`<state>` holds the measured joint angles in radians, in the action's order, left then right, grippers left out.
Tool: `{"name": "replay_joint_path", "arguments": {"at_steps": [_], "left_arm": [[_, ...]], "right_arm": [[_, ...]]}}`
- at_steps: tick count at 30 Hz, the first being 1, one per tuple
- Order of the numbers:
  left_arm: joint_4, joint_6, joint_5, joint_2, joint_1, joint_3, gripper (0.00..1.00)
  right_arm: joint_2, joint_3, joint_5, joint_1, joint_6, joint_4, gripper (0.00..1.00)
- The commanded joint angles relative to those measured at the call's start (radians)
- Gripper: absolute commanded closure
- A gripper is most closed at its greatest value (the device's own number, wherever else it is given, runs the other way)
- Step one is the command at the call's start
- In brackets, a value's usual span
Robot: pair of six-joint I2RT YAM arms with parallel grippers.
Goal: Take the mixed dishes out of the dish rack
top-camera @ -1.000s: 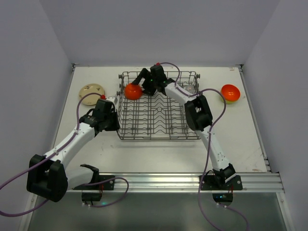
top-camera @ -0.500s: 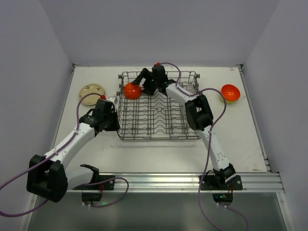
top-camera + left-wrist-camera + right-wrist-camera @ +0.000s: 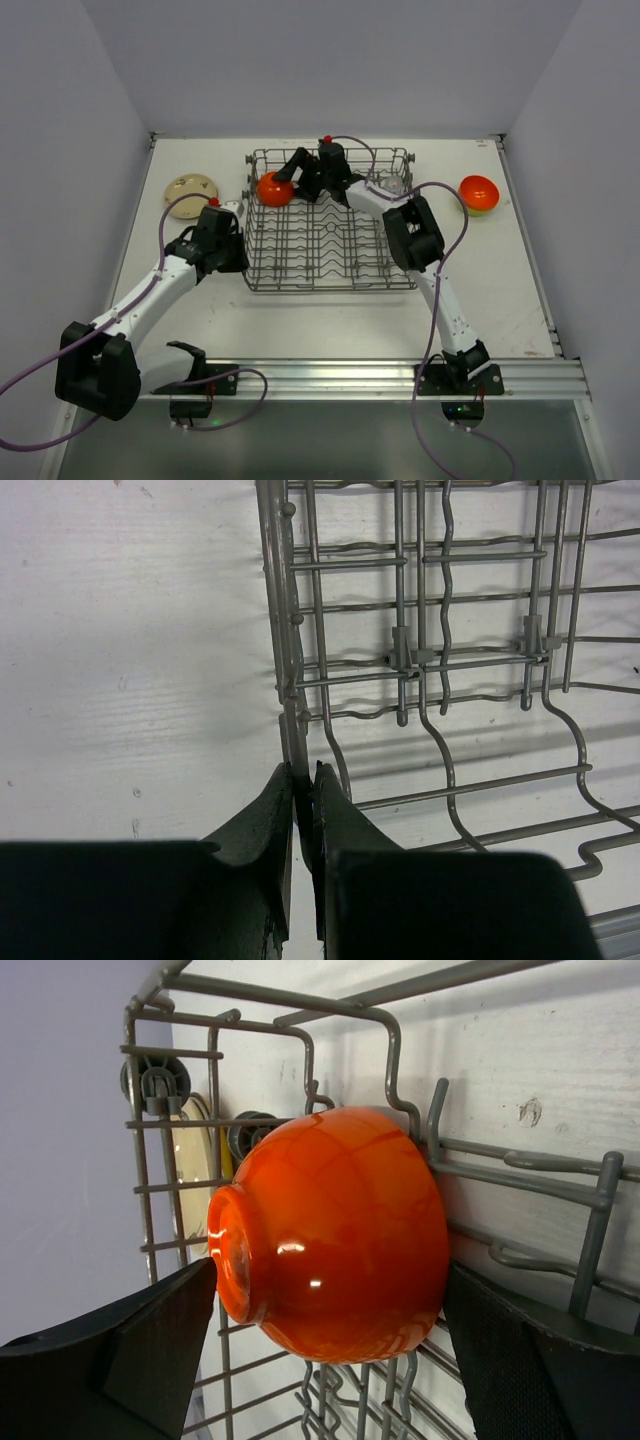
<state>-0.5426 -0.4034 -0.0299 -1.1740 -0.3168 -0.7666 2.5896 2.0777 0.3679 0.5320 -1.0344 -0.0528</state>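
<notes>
The grey wire dish rack point(image 3: 330, 282) stands mid-table. An orange bowl point(image 3: 275, 188) lies on its side among the tines in the rack's back left corner. My right gripper point(image 3: 289, 174) reaches into the rack and is closing on this bowl point(image 3: 330, 1220), with one finger point(image 3: 140, 1350) at its foot and the other at its rim. My left gripper point(image 3: 243, 258) is shut on the rack's left rim wire point(image 3: 290, 680), fingers point(image 3: 265, 820) pinched on it. A clear glass point(image 3: 392, 185) sits in the rack's back right corner.
A beige plate point(image 3: 190, 189) lies on the table left of the rack and shows through the wires in the right wrist view point(image 3: 190, 1175). A second orange bowl point(image 3: 479, 190) sits in a yellow-green bowl on the table, right of the rack.
My right wrist has shifted slightly to the right and front, and the orange bowl has nudged a little up-left. The left arm has not moved.
</notes>
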Motion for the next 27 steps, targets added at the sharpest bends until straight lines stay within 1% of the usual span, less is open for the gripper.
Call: {"name": "replay_joint_path", "arguments": {"at_steps": [1,9,17,27], "left_arm": [[0.041,0.006,-0.031,0.034,-0.004,-0.020,1.00],[0.041,0.005,-0.028,0.034,-0.002,-0.020,1.00],[0.041,0.005,-0.030,0.034,-0.004,-0.020,1.00],[0.041,0.005,-0.031,0.033,-0.002,-0.020,1.00]], "right_arm": [[-0.108,-0.067,0.063,0.011,0.002,-0.156,0.07],[-0.152,-0.143,0.080,0.011,-0.010,-0.266,0.08],[-0.166,-0.157,0.095,0.011,-0.015,-0.306,0.09],[-0.220,-0.246,0.095,0.011,-0.032,-0.423,0.10]]}}
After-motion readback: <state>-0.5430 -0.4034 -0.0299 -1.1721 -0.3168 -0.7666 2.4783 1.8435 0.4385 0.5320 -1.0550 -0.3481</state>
